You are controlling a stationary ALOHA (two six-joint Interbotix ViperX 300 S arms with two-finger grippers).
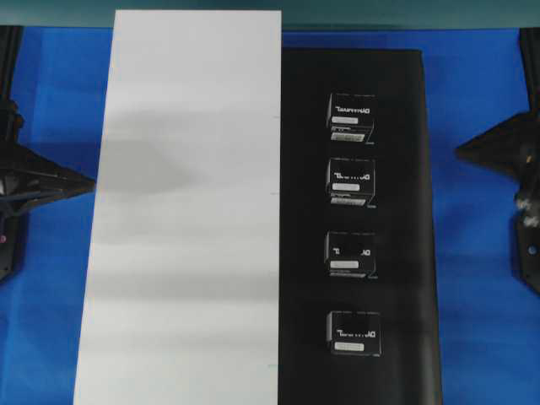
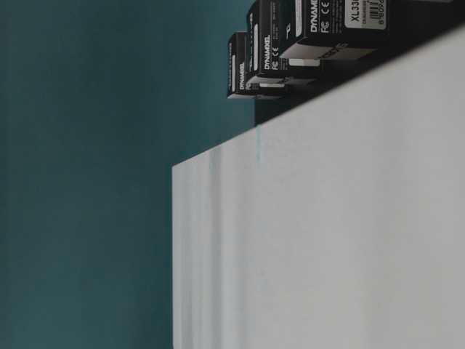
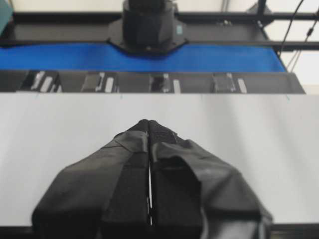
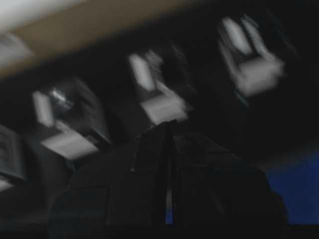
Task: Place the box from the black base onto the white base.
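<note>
- Four alike boxes stand in a column on the black base [image 1: 396, 211], right of centre in the overhead view: upper box [image 1: 351, 117], second box [image 1: 350, 181], third box [image 1: 349, 253], lowest box [image 1: 353, 332]. None touches its neighbour.
- The white base [image 1: 186, 211] fills the centre-left of that view, abutting the black base, and carries nothing.
- Left gripper [image 3: 149, 124]: fingers pressed together, holding nothing, beside the white base.
- Right gripper [image 4: 169, 127]: fingers appear closed and empty; the view is motion-blurred, boxes ahead.
- Task state: no box transferred yet.
- Risk: closed fingers lowered onto a box would push or topple it; open them first.
- Risk: the identical boxes sit near each other, so a misaligned approach may knock a neighbour.
- Risk: blur in the right wrist view suggests movement; a fast approach may overshoot.
</note>
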